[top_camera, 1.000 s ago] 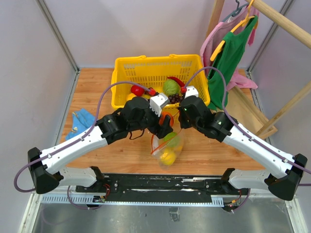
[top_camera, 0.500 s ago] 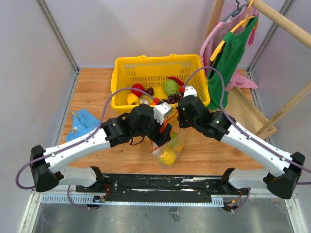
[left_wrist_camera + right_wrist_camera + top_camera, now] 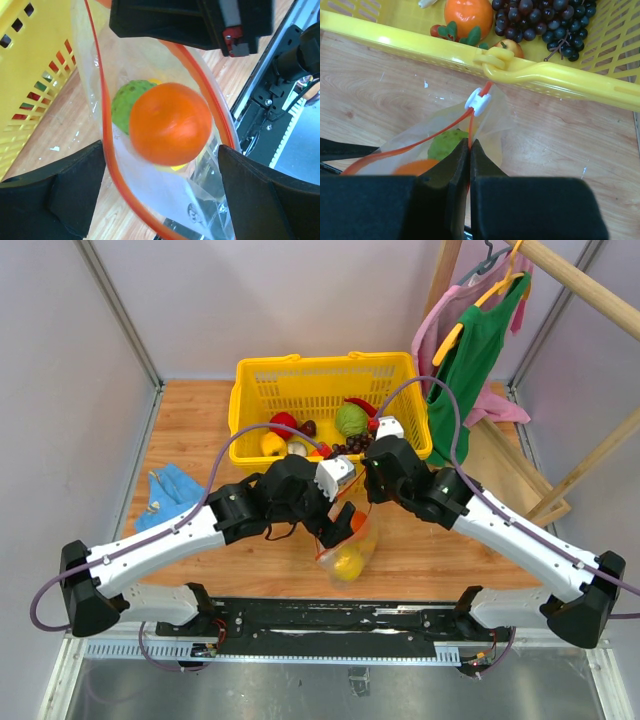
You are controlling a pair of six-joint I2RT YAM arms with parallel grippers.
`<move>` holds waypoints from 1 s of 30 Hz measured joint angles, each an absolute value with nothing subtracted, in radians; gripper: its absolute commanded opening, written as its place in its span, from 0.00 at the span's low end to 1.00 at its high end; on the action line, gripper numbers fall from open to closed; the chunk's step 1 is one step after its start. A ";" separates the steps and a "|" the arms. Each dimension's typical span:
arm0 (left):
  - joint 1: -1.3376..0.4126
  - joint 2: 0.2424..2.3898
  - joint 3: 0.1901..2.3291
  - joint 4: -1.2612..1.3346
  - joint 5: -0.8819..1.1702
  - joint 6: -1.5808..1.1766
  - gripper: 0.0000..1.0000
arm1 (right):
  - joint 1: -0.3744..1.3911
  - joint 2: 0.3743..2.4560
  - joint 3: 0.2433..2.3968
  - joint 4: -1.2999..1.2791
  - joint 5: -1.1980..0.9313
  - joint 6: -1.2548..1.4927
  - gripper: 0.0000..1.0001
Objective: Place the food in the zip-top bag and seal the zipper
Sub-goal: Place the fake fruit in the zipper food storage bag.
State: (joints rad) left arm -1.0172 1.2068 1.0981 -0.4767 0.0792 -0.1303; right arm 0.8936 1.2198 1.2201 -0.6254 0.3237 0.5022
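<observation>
One zip-top bag [image 3: 362, 545], see-through soft plastic, hangs mouth-up just in front of the yellow basket [image 3: 322, 362], on its near side.

Rim: the red-orange zipper [image 3: 102, 125] is bowed open into a loop, with the white slider [image 3: 478, 101] at the end nearest the basket.

Contents: one orange [image 3: 170, 122], slightly blurred and high in the mouth, probably dropping in. One green piece [image 3: 125, 105] sits beneath it and two yellow fruits, one at the bottom and one beside the green piece. More food lies in the basket, grapes [image 3: 540, 20] among it.

Tool, right gripper [image 3: 469, 145]: jaws pressed together on the zipper just below the slider, holding the bag up.

Tool, left gripper [image 3: 160, 150]: jaws spread wide either side of the mouth, gripping nothing, the orange free between them.

Handling note: the step in hand appears to be loading. Best to hold the right pinch steady so the mouth does not collapse. Lift the left gripper straight up clear of the rim — no snagging the strip — before reaching into the basket.
</observation>
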 measured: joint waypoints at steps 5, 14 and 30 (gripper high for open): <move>-1.017 1.194 1.098 -0.477 0.105 -0.122 0.96 | 0.894 1.227 1.226 -0.626 0.324 0.502 0.04; -1.018 1.163 1.098 -0.481 0.088 -0.124 0.97 | 0.894 1.231 1.233 -0.625 0.327 0.502 0.04; -1.018 1.124 1.276 -0.617 -0.239 -0.218 0.98 | 0.894 1.166 1.233 -0.610 0.360 0.494 0.04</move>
